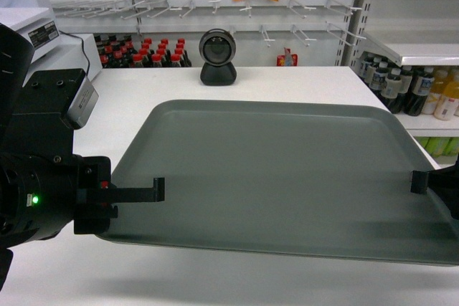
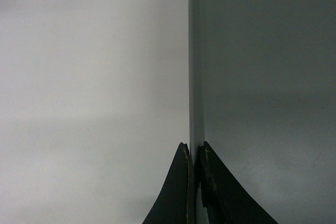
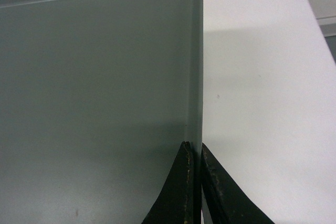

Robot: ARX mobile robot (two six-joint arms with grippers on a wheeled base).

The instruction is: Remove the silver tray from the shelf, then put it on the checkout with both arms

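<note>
Grey-green silver tray (image 1: 287, 177) level above white checkout (image 1: 301, 80).

A matte grey-green silver tray (image 1: 287, 177), plain and unmarked, over the white checkout (image 1: 237, 80); black grippers, left (image 1: 159, 189) and right (image 1: 419, 181), a green light (image 1: 34, 199) at nine o'clock; red-capped dark bottles (image 1: 147, 53) at eleven o'clock.

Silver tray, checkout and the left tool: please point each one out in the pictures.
silver tray (image 1: 287, 177), head view, middle of its flat bottom.
checkout (image 1: 301, 80), head view, bare white top behind the tray.
left tool (image 2: 195, 182), left wrist view, between its two fingertips, closed on the tray's rim.
</note>
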